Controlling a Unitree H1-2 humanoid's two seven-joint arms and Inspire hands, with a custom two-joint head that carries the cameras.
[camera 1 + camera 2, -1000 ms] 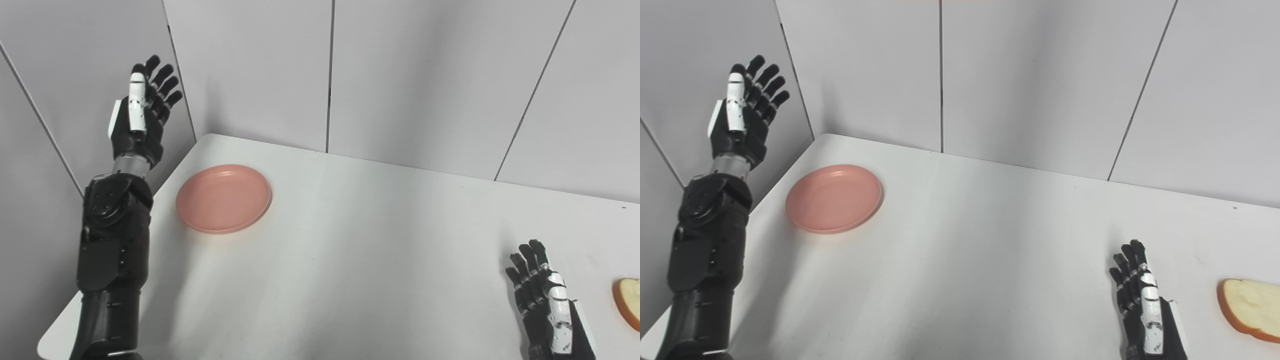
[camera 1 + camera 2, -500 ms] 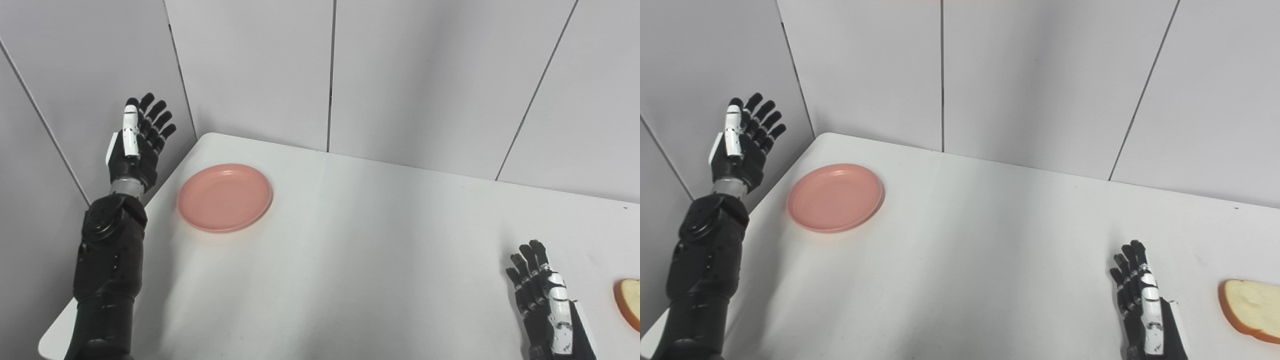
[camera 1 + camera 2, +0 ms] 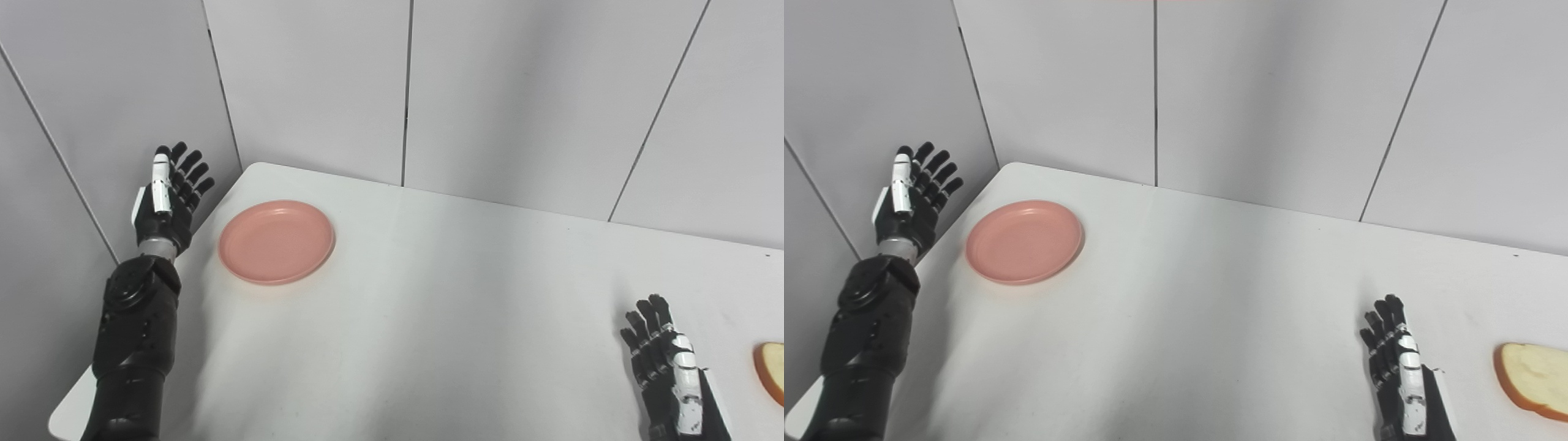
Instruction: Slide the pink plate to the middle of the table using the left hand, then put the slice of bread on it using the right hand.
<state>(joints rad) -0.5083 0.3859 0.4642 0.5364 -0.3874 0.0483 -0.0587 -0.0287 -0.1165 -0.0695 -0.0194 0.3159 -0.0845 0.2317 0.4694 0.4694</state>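
Now, going from your left to your right:

Left hand (image 3: pixel 165 202): you have it raised off the table's left edge, fingers spread, holding nothing; it sits just beside the pink plate but not touching it.

Pink plate (image 3: pixel 277 241): it lies flat near the far left corner of the table (image 3: pixel 429 318), well short of the middle; if you press down on the near rim, you may tip it rather than slide it; if you push off-centre, expect it to spin or skate toward the back wall.

Table edge: your forearm comes in past the left edge; a low sweep could catch the corner.

Right hand (image 3: pixel 1402 373): it rests low at the near right, fingers extended, nothing in it.

Slice of bread (image 3: pixel 1532 378): it lies flat on the table, just right of that hand, partly cut off in the left eye view; a hard pinch could crush it, I judge.
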